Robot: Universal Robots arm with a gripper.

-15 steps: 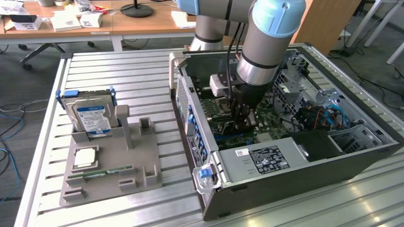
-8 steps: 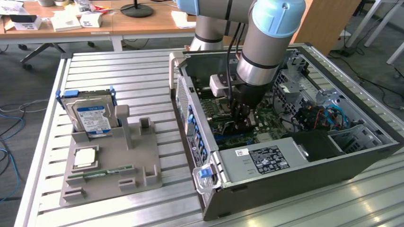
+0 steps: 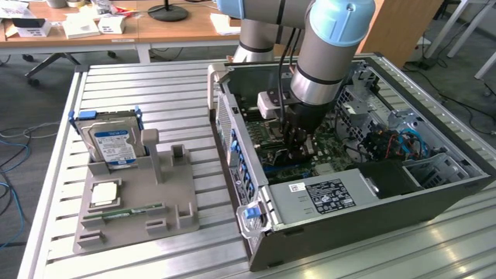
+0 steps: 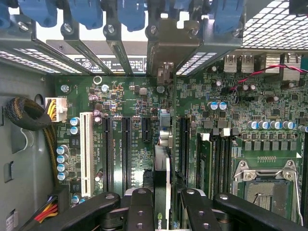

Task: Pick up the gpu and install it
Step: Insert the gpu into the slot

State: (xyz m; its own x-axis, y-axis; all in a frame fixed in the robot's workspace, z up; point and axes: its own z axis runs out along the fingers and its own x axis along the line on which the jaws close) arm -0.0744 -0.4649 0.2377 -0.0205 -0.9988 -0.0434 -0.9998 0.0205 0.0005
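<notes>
I see a slatted aluminium work table (image 3: 139,87) with wooden desks (image 3: 116,29) behind it. From the exterior view's left: a grey parts stand (image 3: 139,203) carries an upright hard drive (image 3: 112,145) in a blue-edged bracket, with a slim RAM stick (image 3: 124,213) lying flat near its front edge. To the exterior view's right lies an open computer case (image 3: 349,174), side panel off, power supply (image 3: 322,195) at its near end. The arm (image 3: 322,58) reaches down into the case over the motherboard (image 3: 310,151).

The wrist view supplies detail hidden outside. The black fingers (image 4: 139,207) of the gripper (image 4: 163,211) are partly closed, pinching the gpu (image 4: 162,183) edge-on between them. The card hangs directly above the motherboard's expansion slots (image 4: 126,144), its silver bracket end (image 4: 166,72) at the rear slot covers. I cannot tell whether its edge connector is seated. A white slot (image 4: 86,144), yellow-wired power connector (image 4: 56,108) and empty CPU socket (image 4: 267,185) flank it.
</notes>
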